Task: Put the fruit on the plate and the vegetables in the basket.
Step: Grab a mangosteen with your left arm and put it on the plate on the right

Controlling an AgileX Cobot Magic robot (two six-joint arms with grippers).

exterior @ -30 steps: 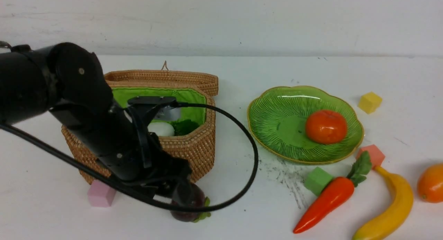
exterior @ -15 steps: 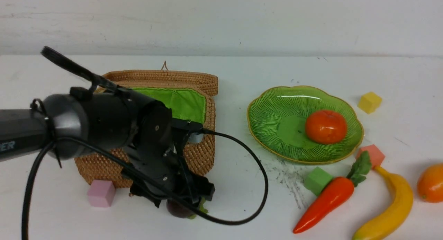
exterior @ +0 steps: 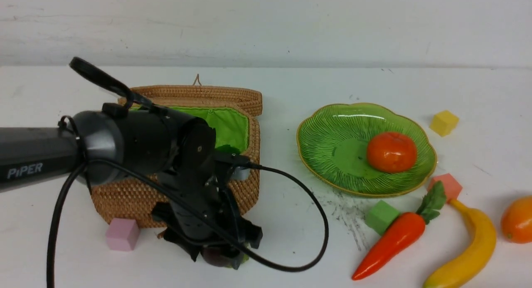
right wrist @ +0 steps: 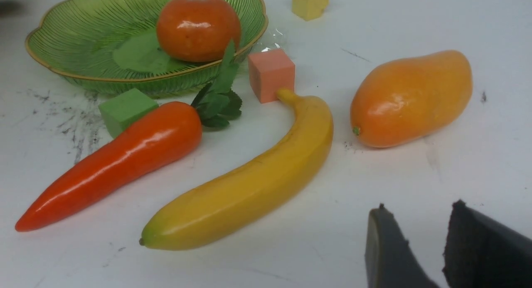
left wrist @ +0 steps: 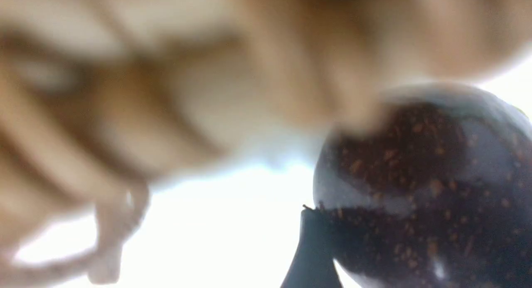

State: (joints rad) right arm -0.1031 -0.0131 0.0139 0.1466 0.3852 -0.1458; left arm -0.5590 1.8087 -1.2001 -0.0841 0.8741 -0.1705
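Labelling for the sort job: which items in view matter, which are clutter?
Job: basket, plate, round orange fruit, purple fruit, carrot, banana, mango.
Clutter: pink cube, green cube, salmon cube, yellow cube.

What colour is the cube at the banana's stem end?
Salmon pink; the cube shows best in right wrist view.

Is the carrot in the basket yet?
No, the carrot lies on the table beside the green cube, on the near side of the plate and well apart from the basket.
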